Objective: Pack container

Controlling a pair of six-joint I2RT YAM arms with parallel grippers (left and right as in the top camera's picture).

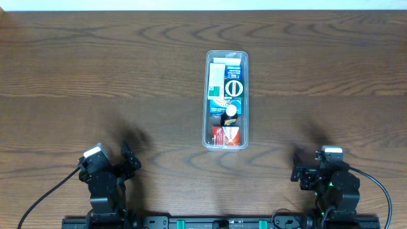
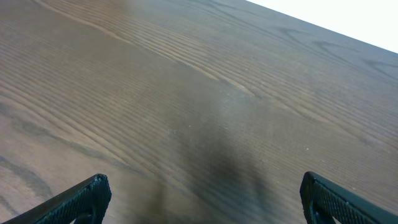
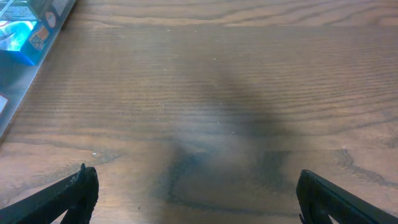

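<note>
The clear plastic container [image 1: 227, 55] stands upright at the table's middle, long side running front to back. It holds several small boxes: white and green ones at the far end, a blue one in the middle, a red one at the near end, and a small dark bottle with a white cap. Its edge and a blue box [image 3: 18, 43] show at the top left of the right wrist view. My left gripper [image 1: 129, 160] is open and empty at the front left; its wrist view [image 2: 202, 196] shows only bare wood. My right gripper [image 1: 297, 166] is open and empty at the front right [image 3: 196, 193].
The brown wooden table [image 1: 95, 76] fills the view, with a white strip along its far edge. Black cables run from both grippers outward to the front corners.
</note>
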